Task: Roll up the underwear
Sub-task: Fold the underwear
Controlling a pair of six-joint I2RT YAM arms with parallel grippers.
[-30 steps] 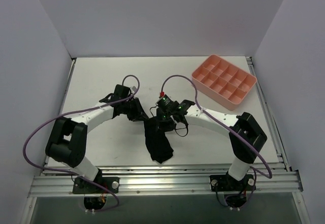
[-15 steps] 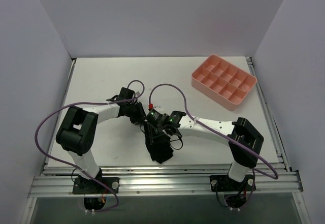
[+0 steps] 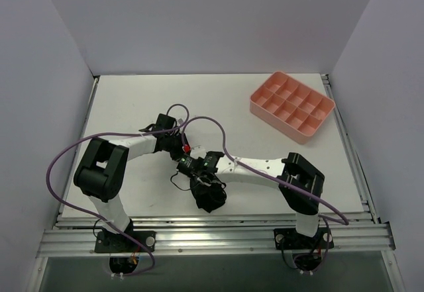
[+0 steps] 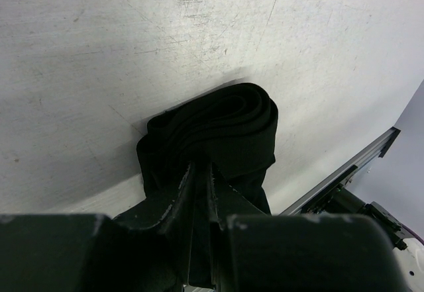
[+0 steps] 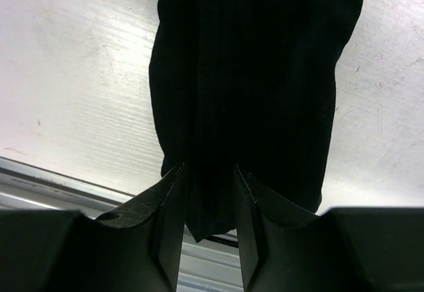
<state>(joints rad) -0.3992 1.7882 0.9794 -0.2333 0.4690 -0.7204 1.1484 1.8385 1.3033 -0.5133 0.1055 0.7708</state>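
1. Close to the near edge of the table, centre: underwear, a bunched black heap.
2. Pinched towards its near end by the right gripper, with fabric filling the gap between narrowly parted jaws.
3. Just beyond, clamped also by the left gripper, jaws almost together on a fold, with looped cloth lying past the fingertips.
4. Far right: pink tray, well apart from the rest.
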